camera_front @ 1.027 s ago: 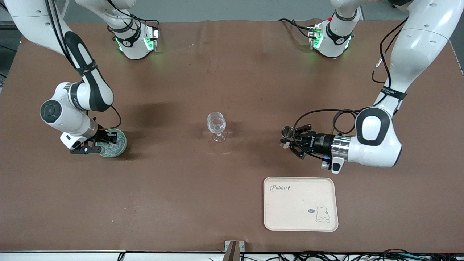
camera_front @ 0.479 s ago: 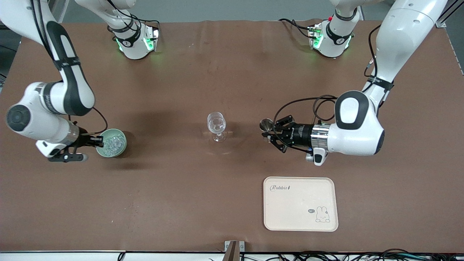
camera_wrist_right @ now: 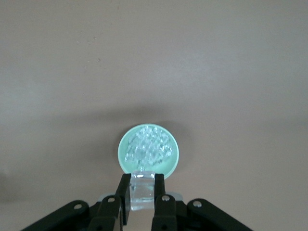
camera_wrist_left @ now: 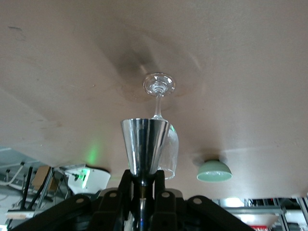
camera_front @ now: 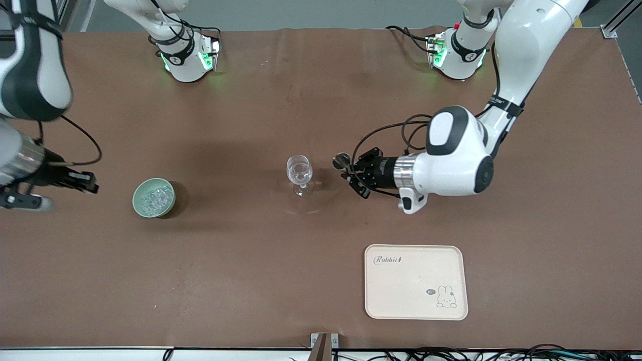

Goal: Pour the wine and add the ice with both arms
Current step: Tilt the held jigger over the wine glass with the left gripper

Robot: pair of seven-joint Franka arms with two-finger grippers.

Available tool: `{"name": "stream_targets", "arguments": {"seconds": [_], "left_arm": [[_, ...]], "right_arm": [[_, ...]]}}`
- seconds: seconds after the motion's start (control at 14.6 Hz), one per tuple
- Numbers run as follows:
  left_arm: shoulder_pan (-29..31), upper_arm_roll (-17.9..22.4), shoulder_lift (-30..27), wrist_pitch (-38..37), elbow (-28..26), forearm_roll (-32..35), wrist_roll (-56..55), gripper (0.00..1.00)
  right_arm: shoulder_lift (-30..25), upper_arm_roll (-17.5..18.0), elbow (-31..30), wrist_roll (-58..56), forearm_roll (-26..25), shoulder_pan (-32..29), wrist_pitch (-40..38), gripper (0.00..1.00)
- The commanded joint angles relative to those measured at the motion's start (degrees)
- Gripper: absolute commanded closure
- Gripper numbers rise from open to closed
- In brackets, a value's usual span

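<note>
The right gripper (camera_wrist_right: 142, 199) is pinching one clear, glassy ice cube (camera_wrist_right: 142, 193) between its black fingers, hanging in the air over the table at the right arm's end; the cube is sitting right at the fingertips, with the bowl (camera_front: 154, 198) just beside the gripper; the bowl is round, pale green and smooth, heaped with more ice (camera_front: 153, 196). The left gripper (camera_front: 348, 170) is clamping the thin stem of a shiny metal jigger (camera_front: 342, 160), a tapering cone with a mirror finish, held over the table just beside the wine glass (camera_front: 300, 175); the glass is clear, stemmed and standing upright mid-table. A cream rounded-corner tray (camera_front: 416, 282) is lying nearer the camera on the brown table (camera_front: 321, 100).
</note>
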Motion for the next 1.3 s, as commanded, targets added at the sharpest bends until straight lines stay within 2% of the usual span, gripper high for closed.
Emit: {"name": "stream_targets", "arguments": {"seconds": [0.0,0.14,0.34,1.23], "left_arm": [[-2.30,0.29,-1.23,2.09,-0.52,3.17,-3.93,1.00],[-3.53,0.20,-1.23,3.23,-0.43,4.58,-6.31,1.00],[-5.29,0.29,-1.06,5.17,-0.34,6.60,-10.35,1.00],[-11.62,0.73,0.61,8.07,2.38,20.14,-25.82,1.00]], "right_arm": [[-0.87,0.18,8.21,1.08,-0.25,-0.46,-8.93,0.99],[-0.88,0.09,14.63,1.07,-0.34,-0.46,-14.29,0.99],[-1.75,-0.08,18.96,0.99,-0.34,-0.64,-21.07,0.99],[-2.37,0.36,18.44,1.43,0.63,-1.34,-20.74,0.99]]}}
